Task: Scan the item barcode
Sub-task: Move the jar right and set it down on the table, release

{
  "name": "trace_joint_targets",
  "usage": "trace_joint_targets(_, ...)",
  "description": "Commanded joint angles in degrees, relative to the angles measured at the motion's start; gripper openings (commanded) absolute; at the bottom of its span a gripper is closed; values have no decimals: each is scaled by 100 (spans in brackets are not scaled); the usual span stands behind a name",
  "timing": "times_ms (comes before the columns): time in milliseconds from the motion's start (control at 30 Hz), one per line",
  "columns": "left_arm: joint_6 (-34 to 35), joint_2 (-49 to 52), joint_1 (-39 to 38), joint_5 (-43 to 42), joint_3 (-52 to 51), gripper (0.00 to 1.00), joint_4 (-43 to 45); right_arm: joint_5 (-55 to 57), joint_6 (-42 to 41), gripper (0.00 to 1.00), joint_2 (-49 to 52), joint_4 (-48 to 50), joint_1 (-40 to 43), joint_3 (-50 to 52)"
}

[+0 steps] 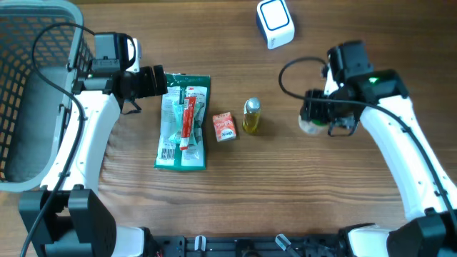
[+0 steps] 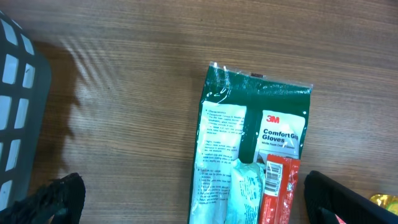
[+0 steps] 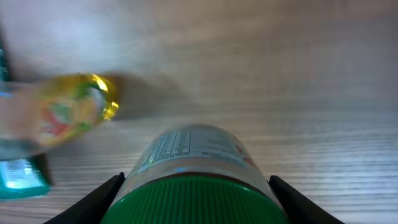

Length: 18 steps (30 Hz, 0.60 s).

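Two arms bent inward — left hand point(image 1: 163, 81) spread wide, empty, over glove pack point(image 1: 183, 125), right hand point(image 1: 319, 121) seemingly clasping green-lidded jar point(image 3: 199, 155).

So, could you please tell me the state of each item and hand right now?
Clear green-lidded jar: held, lid on.
Right hand: closed on that jar.
Left hand: open, empty.
Green plastic glove packet: flat, untouched.
Small red cardboard box: lying free.
Yellow gold-capped bottle: standing upright.
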<state>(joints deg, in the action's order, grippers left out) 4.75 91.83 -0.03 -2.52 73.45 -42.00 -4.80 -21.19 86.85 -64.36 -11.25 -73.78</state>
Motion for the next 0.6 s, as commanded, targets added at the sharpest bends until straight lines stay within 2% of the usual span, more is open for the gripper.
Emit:
trace_joint_targets(0,-94,-22,20,-46,39,100,20,518,-514,26,7,315,9,597)
trace_joint_targets(133,-94,-22,20,-46,39,100,20,1086,-800,26,7,752,24,1134)
trace_joint_targets(567,-94,-22,20,-46,39,100,17,1080,-942,24,22,1213,1060,1764)
